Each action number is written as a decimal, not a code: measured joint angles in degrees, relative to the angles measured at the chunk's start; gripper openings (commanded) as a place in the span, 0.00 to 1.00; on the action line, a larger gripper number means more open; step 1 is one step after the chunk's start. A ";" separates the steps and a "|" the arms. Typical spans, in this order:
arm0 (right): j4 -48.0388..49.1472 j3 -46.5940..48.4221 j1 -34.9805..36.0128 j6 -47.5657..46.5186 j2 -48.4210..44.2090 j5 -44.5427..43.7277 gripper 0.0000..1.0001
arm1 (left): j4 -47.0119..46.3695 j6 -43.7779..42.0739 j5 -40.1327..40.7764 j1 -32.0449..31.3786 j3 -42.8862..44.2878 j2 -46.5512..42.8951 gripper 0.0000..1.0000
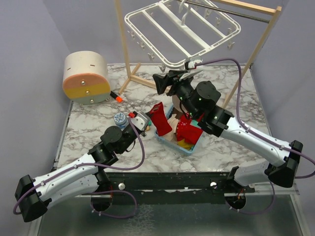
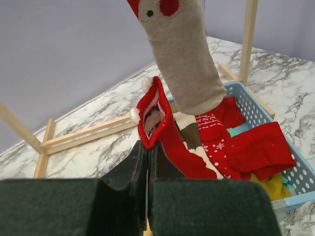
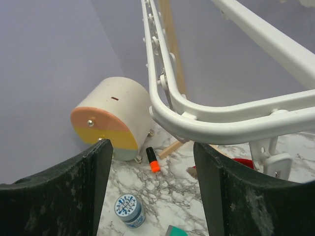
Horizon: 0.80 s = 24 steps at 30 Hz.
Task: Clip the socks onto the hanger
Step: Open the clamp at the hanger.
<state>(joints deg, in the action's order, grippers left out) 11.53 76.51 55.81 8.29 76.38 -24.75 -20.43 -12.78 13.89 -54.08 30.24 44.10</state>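
The grey-veined marble counter carries a light-blue basket just right of the left jaws and a small patterned tin just left of them. Left of the right jaws lie an orange marker, a pastel drum on its side, and the wooden stand.

Walls: plain lavender walls closed three sides.
Worktop: my worktop was white marble, veined grey.
Furniture: I saw a light wooden stand at the back.
Light: soft, even.
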 measured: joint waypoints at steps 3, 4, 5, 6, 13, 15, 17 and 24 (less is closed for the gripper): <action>0.63 0.04 0.00 0.02 1.01 -0.15 0.72 | 0.00 0.00 0.00 0.02 -0.04 -0.02 0.00; 0.70 0.07 0.00 0.04 1.38 -0.15 0.72 | 0.00 0.00 -0.02 0.02 -0.04 -0.02 0.00; 0.70 0.17 0.00 0.11 1.75 -0.15 0.72 | 0.00 0.00 -0.02 0.02 -0.04 -0.04 0.00; 0.70 0.31 -0.02 0.24 2.12 -0.15 0.72 | 0.00 0.00 -0.02 0.02 -0.04 -0.07 0.00; 0.87 1.11 -0.44 0.74 2.93 -0.13 0.72 | 0.00 0.02 -0.02 0.02 -0.07 -0.55 0.00; 0.94 1.49 -0.55 0.72 2.95 -0.13 0.72 | 0.00 0.02 -0.02 0.02 -0.15 -0.63 0.00; 0.94 1.99 -0.63 0.72 3.13 -0.13 0.71 | 0.00 0.00 -0.02 0.02 -0.20 -0.66 0.00; 1.01 3.17 -0.92 0.68 3.96 -0.13 0.68 | -0.02 0.02 -0.02 0.02 -0.61 -0.83 0.00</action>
<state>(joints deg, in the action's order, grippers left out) 12.53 79.68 54.89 8.97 80.34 -24.88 -20.45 -12.75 13.87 -54.06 29.63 43.27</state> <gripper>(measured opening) 0.696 0.026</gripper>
